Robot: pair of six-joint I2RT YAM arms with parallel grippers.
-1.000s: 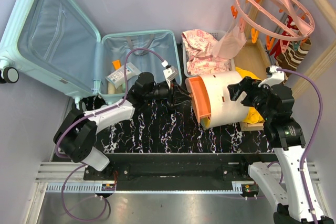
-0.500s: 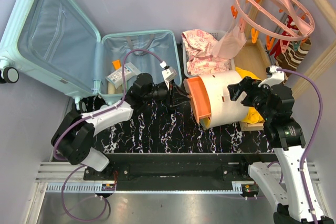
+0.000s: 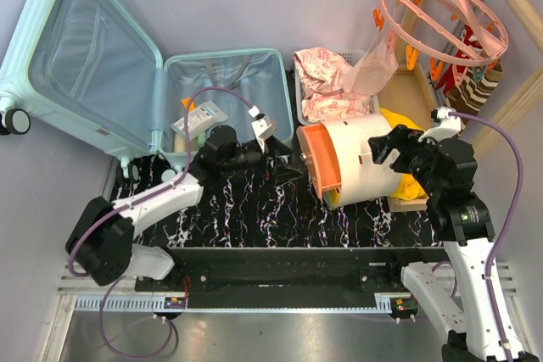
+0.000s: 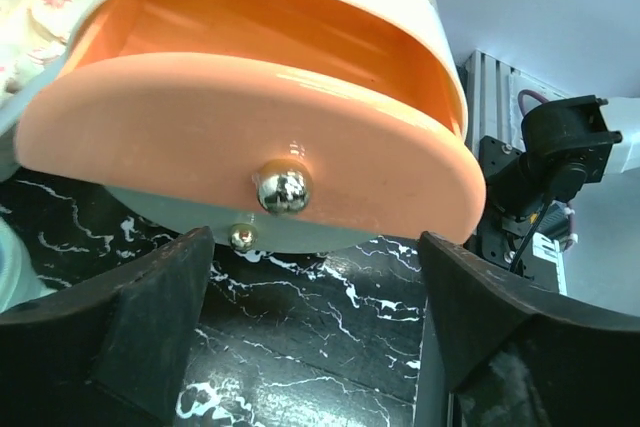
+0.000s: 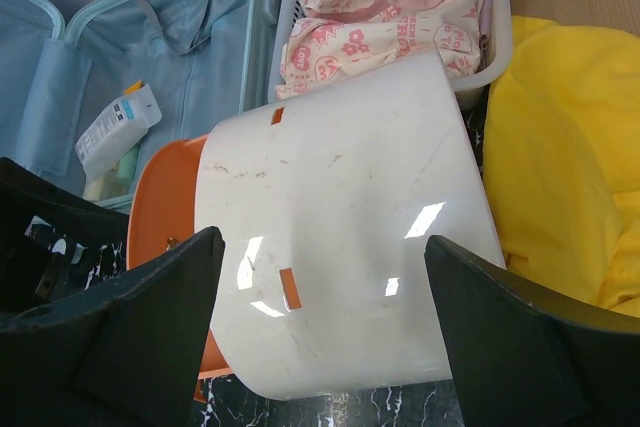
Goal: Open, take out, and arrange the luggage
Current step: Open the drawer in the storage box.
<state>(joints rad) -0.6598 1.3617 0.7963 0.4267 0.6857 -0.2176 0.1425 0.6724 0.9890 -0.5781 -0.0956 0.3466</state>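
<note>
Luggage lies wide open at far L of the cream drum, lid flat against the wall side, base half nearest the drum w/ grey-blue lining showing. Packet lies inside the base half, lid-side.

Drum is on its side on the black marbled bench, orange end facing the luggage. Orange end has a shiny metal knob at centre, smaller one just below it.

L jaws: wide open, nothing held, fingers spread either side of the knob, just short of the orange end, not touching it.

R jaws: wide open over the drum's far end from the luggage, fingers above the cream shell; can't tell if tips touch it, no grip seen.

White basket w/ pink-print cloth sits just behind the drum. Yellow cloth is tucked against the drum, opp. side from the luggage.
</note>
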